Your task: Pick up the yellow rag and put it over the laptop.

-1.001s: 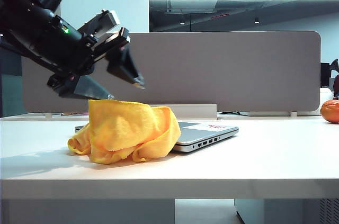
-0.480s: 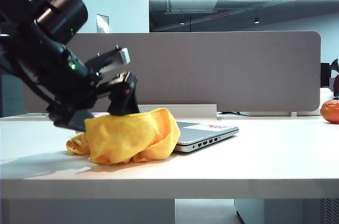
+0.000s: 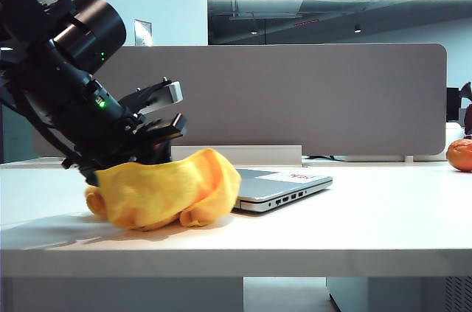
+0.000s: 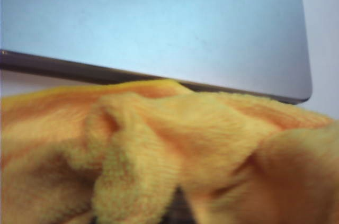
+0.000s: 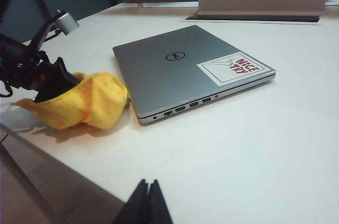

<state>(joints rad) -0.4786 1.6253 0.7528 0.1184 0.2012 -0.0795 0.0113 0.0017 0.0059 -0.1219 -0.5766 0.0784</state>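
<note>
In the exterior view, the left tool (image 3: 151, 151) is seen pressed down into the top of the yellow rag (image 3: 166, 188), which is bunched on the white bench (image 3: 354, 216) against the near-left edge of the closed laptop (image 3: 284, 186); whether the tool is clenched on the cloth cannot be told, since its fingertips are sunk in the folds. An orange fruit (image 3: 460, 154) is seen at the far right of the bench. In the left wrist view, the frame is filled by the rag's fuzzy folds (image 4: 175, 155), with the laptop's silver lid (image 4: 159, 23) just beyond; the tool is not shown. In the right wrist view, the right tool (image 5: 147, 203) is seen clenched with nothing in it, well apart from the laptop (image 5: 180, 70), whose lid bears a white sticker (image 5: 231, 68) with red print.
</note>
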